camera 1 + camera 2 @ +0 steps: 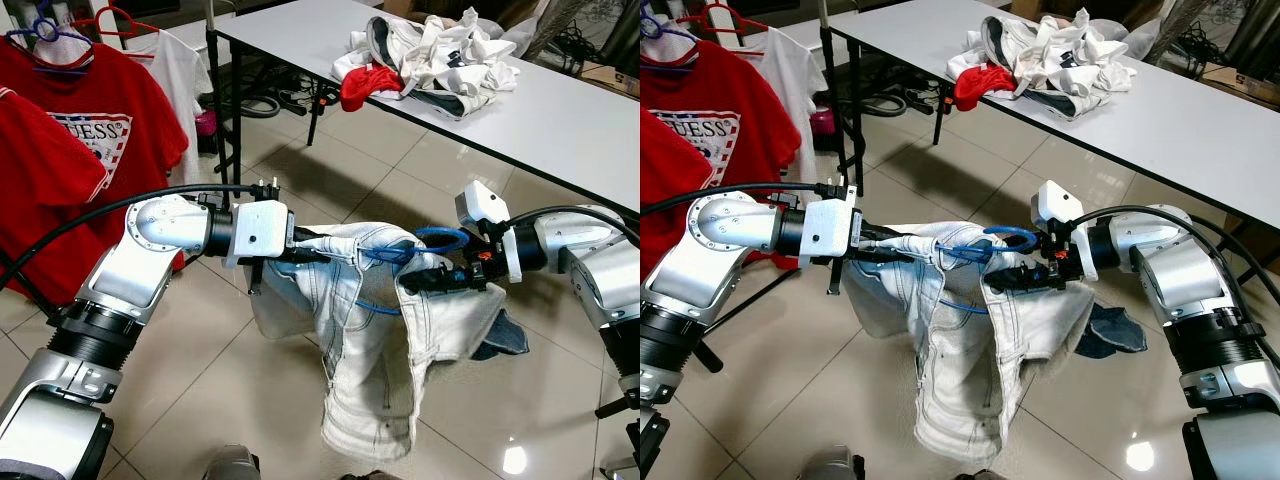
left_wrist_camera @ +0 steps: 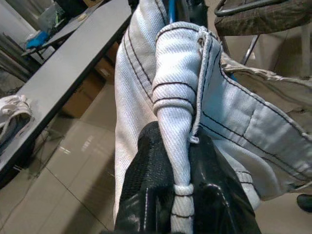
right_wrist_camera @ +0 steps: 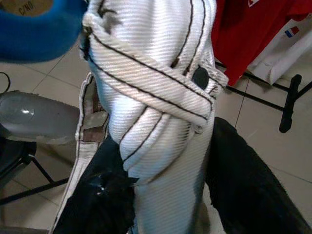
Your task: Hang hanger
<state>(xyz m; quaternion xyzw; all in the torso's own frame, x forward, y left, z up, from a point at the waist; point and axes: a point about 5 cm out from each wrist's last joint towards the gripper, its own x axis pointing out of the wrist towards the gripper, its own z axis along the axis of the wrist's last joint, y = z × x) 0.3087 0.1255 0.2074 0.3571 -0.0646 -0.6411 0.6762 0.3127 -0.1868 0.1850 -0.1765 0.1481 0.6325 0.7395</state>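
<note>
Pale denim jeans (image 1: pixel 370 340) hang over a blue hanger (image 1: pixel 440 238) between my two arms, above the tiled floor. The hanger's hook loops up beside my right wrist, and a blue bar shows through the waist opening. My left gripper (image 1: pixel 318 255) is shut on the left side of the waistband; in the left wrist view its black fingers (image 2: pixel 146 195) pinch a fold of waistband (image 2: pixel 178 97). My right gripper (image 1: pixel 420 280) is open around the right side, its black fingers (image 3: pixel 243 185) apart on either side of bunched denim (image 3: pixel 156 97) under the blue hanger (image 3: pixel 39 34).
A clothes rack on the left carries red shirts (image 1: pixel 60 150) and a white shirt (image 1: pixel 180 70) on hangers (image 1: pixel 60 40). A long grey table (image 1: pixel 560 110) behind holds a pile of clothes (image 1: pixel 430 55). A dark blue cloth (image 1: pixel 505 335) lies on the floor.
</note>
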